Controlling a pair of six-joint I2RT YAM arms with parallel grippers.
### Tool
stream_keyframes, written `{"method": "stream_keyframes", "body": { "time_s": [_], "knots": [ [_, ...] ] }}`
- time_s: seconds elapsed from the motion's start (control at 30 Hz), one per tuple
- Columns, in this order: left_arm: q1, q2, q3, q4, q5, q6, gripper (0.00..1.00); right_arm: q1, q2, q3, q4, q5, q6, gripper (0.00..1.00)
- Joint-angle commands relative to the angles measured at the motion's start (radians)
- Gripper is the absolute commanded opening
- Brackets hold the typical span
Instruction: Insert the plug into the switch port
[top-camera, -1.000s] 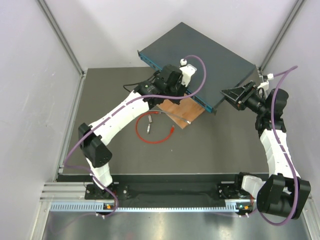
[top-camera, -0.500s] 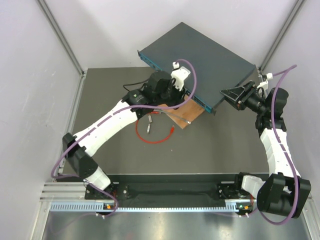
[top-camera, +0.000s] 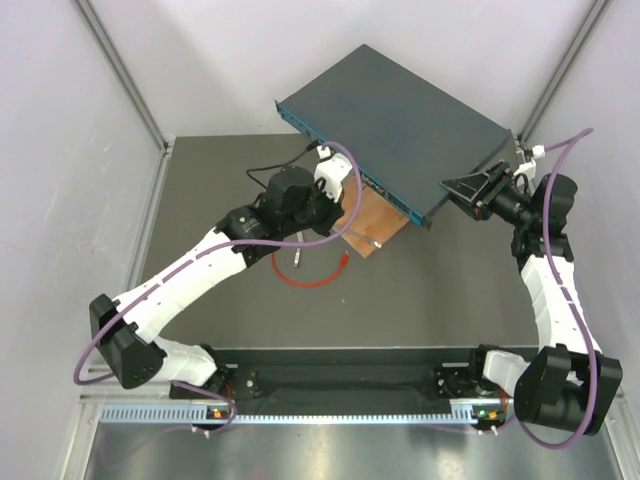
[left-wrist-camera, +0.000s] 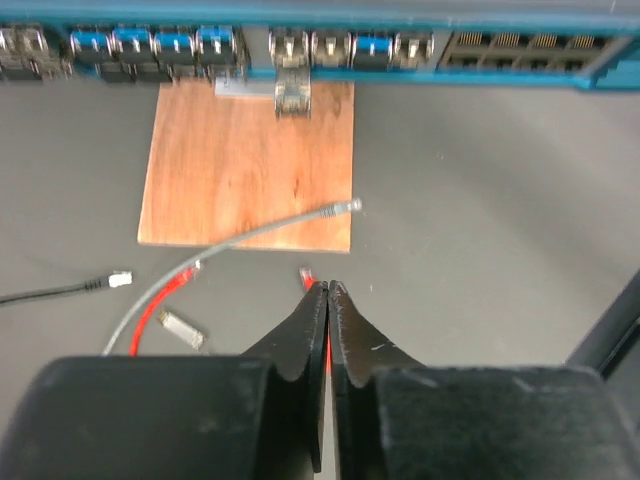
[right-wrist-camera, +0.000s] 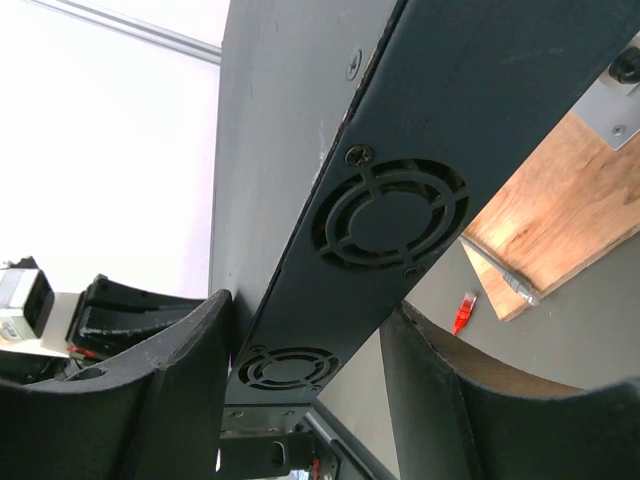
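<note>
Two grippers at work: right gripper seemingly clamps the wide dark blue-grey switch box, left gripper pinched shut, empty, short of the metal plug sticking out of the switch's front; insertion stage, next push it further into its port with shut fingers.

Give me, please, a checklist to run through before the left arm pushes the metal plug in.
1. Holding the plug: not needed; it sticks out of a port in the switch's front.
2. Left jaws ready for a push: ok; shut.
3. Target picked out: ok; metal plug in the switch port, apart from the grey connector and the black connector.
4. Bracing of the switch: ok; the right gripper clamps its fan side.
5. Free switch port: ok; the right-hand ports look empty.
</note>
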Motion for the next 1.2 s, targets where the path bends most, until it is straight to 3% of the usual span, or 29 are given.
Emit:
{"method": "stream_keyframes", "body": {
  "time_s": [0.0, 0.43, 1.17],
  "knots": [
    [0.002, 0.006, -0.006, 0.197, 0.026, 0.000, 0.03, 0.056, 0.024, 0.045, 0.047, -0.020, -0.095, 0.00],
    [0.001, 0.087, -0.005, 0.361, 0.013, 0.017, 0.00, 0.057, 0.030, 0.045, 0.035, -0.029, -0.103, 0.00],
    [0.002, 0.155, 0.021, 0.452, -0.046, 0.099, 0.00, 0.057, 0.030, 0.036, 0.030, -0.040, -0.105, 0.00]
  ]
}}
